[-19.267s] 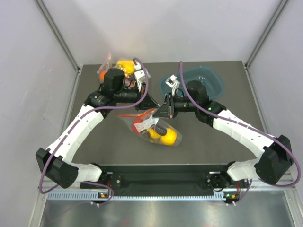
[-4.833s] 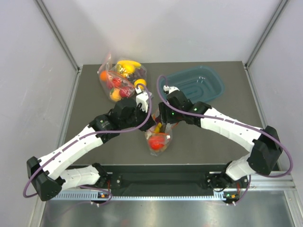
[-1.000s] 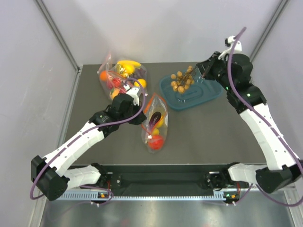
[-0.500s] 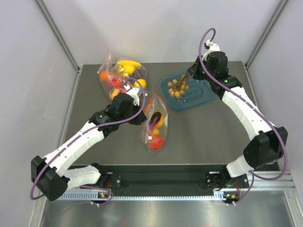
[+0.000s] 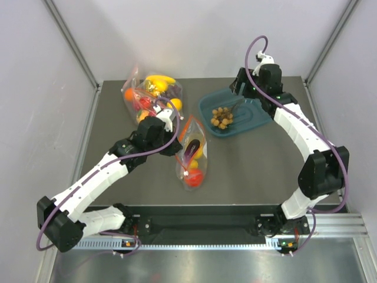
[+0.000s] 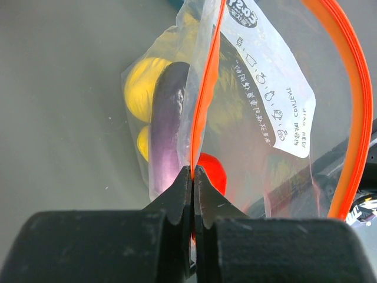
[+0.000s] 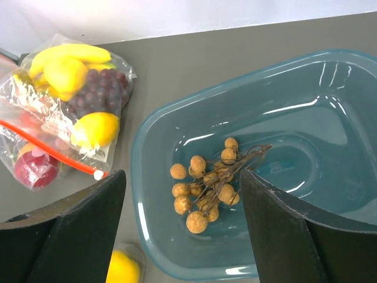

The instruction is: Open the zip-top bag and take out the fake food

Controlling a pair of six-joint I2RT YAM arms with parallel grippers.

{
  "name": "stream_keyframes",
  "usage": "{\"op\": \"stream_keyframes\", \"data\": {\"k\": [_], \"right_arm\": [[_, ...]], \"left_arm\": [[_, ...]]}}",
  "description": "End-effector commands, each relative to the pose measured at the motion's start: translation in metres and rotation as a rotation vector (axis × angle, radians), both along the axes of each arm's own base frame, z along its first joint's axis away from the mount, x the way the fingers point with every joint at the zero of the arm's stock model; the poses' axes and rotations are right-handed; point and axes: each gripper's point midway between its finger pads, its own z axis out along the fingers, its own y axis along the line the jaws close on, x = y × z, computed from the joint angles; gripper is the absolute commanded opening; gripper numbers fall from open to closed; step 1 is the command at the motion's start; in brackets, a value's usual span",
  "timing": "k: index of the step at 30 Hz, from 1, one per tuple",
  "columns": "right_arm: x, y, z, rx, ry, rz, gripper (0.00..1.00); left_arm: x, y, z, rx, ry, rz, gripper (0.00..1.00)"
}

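Note:
The zip-top bag [image 5: 192, 154] lies mid-table with its orange zip strip [image 6: 203, 100] parted. My left gripper [image 5: 176, 134] is shut on one lip of that strip [image 6: 192, 171]. Inside the bag show a purple eggplant [image 6: 166, 127], a red tomato [image 6: 215, 172] and yellow fruit [image 6: 141, 88]. The brown knobbly cluster [image 5: 221, 117] [image 7: 211, 184] lies in the teal tub [image 5: 262, 117]. My right gripper [image 5: 238, 89] [image 7: 182, 177] hangs open above the cluster, holding nothing.
A second clear bag [image 5: 150, 94] [image 7: 65, 100] with a banana, grapes and other fruit sits at the back left, close to my left arm. The teal tub fills much of the right wrist view. Grey walls ring the table.
My right gripper swung toward the back right over the tub, opened and let go of the brown cluster, which now lies in the tub. The left gripper moved down and sideways, holding the bag's lip.

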Motion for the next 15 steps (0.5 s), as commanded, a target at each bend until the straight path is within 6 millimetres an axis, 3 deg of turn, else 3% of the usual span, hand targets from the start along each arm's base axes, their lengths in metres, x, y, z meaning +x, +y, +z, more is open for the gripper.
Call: {"op": "stream_keyframes", "data": {"k": [1,6,9,11,15], "right_arm": [[-0.013,0.005,0.066,0.044,-0.15,0.038,0.78],[-0.06,0.036,0.085,0.025,-0.15,0.167,0.79],[-0.102,0.078,0.102,0.078,-0.148,0.328,0.79],[-0.126,0.096,0.115,0.123,-0.15,0.397,0.78],[-0.182,0.148,0.126,0.222,-0.111,0.607,0.78]], "left_arm": [[0.0,0.002,0.01,-0.009,-0.036,-0.008,0.0],[0.0,0.002,0.009,-0.008,-0.033,-0.006,0.0],[0.0,0.003,0.01,-0.009,-0.038,0.0,0.0],[0.0,0.004,0.011,-0.009,-0.04,0.001,0.0],[-0.001,0.005,0.009,-0.005,-0.039,0.001,0.0]]}}
